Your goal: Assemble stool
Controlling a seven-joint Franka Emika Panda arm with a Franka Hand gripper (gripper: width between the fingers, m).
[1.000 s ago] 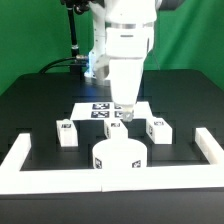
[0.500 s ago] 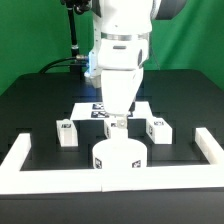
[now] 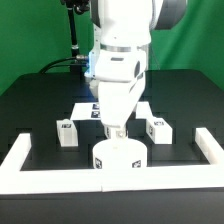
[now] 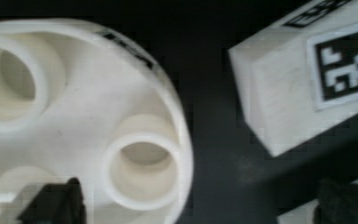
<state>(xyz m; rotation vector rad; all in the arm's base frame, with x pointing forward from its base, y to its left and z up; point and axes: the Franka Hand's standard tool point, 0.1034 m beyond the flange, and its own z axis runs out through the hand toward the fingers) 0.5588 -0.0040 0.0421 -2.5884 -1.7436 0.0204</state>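
Stool seat [image 3: 120,159] – where is it on your feed, and what can't you see? (kb)

It's at the front of the black table [image 3: 40,100], right behind the long run of the white border wall [image 3: 110,181]. The wall cuts off its bottom edge for me, so I can't tell if the two touch. One leg block [image 3: 66,132] stands toward the exterior view's left and another leg block [image 3: 157,129] toward the exterior view's right, both apart from the seat. I can't find a third one out there because the arm [image 3: 120,50] blocks the middle. It also covers the middle of the marker board [image 3: 85,108]; only the ends poke out. (me, driving remotely)

And the gripper [image 3: 117,130]? Holding anything? (kb)

Nope. Jaws are spread wide with nothing pinched. It hangs just over the seat's far edge. On the wrist view I only get the dark fingertips [image 4: 60,200] at the frame edge, both blurry. One overlaps the seat's face, the other is over a white block. The seat's cut off there too: I see two round holes [image 4: 144,165], part of a third and part of the rim. Just beside the rim, across a dark gap, is a leg block [image 4: 282,90] with a tag [image 4: 345,65] that the frame clips. Can't say for sure which block that is. (me)
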